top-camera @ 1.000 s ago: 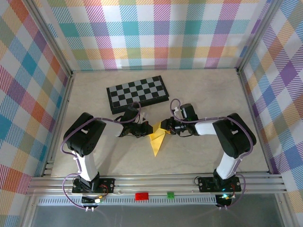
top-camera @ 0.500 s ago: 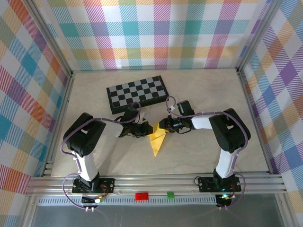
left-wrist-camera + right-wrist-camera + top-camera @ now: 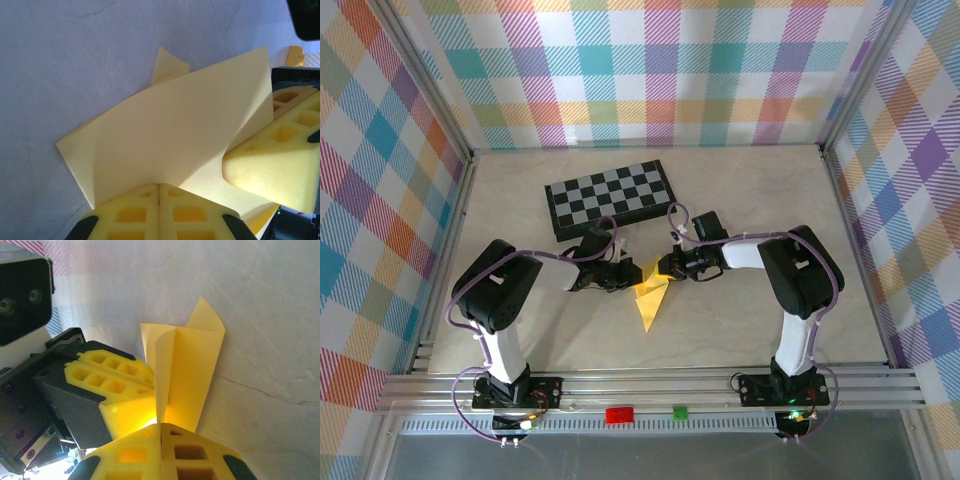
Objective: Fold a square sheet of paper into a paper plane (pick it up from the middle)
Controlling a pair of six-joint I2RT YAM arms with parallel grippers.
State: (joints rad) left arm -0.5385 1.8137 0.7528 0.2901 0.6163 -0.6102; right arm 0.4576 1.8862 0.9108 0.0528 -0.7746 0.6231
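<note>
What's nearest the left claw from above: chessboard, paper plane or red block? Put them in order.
From the left claw:
1. Paper plane: pinched in it, at its right.
2. Chessboard: just behind it, farther back.
3. Red block: on the front rail, farthest.

Thin matt yellow paper plane (image 3: 170, 140)

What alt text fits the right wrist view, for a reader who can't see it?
The right gripper, at the bottom, is shut on the edge of a part-folded yellow paper plane, whose flaps splay above the pale table. The left gripper reaches in from the left, its yellow fingers shut on the same paper.
</note>
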